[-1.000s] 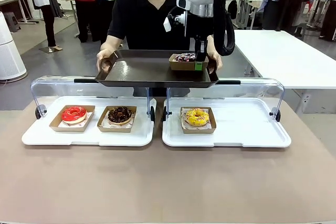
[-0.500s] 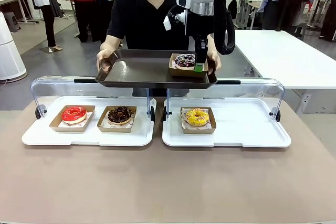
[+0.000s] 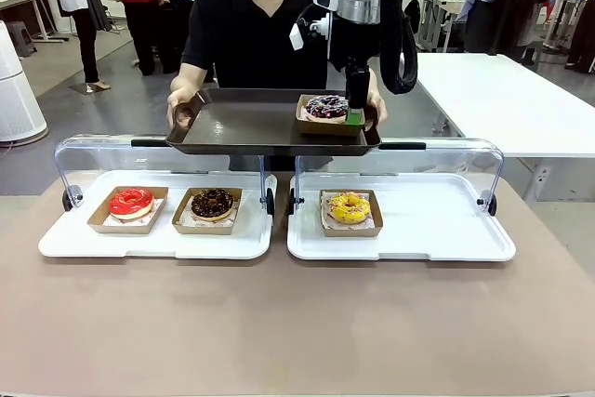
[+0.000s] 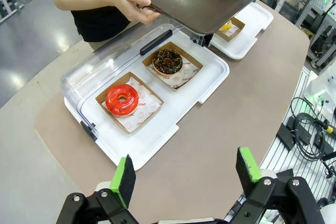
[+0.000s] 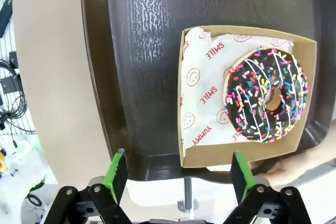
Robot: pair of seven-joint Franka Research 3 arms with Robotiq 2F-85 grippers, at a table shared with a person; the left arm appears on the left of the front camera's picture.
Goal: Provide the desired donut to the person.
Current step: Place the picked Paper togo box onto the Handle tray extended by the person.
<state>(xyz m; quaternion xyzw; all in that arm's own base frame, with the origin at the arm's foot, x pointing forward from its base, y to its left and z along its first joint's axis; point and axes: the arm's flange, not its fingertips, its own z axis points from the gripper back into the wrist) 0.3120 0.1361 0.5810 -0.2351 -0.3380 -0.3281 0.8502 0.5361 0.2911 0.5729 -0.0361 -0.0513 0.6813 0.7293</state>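
**Handover at the far edge of the table.** The sprinkled donut (image 5: 265, 95) sits in its cardboard box (image 5: 220, 156) on the brown tray (image 3: 246, 123). The person (image 3: 246, 34) holds this tray up above the white display trays (image 3: 437, 230).

The right gripper (image 5: 177, 167) hangs over the right end of the brown tray, jaws spread wide with nothing between them. The box lies just ahead of its fingertips, shifted toward one pad, and the box's near wall runs across the line of the fingers. Whether that pad touches the wall is unclear.

The left gripper (image 4: 186, 170), also spread and empty, hovers well apart, on the table's side nearest the red donut (image 4: 122, 99).

Delivery looks complete. The right arm is the nearer one, and it probably needs only a straight lift clear of the box and the person's hand (image 5: 294, 170).
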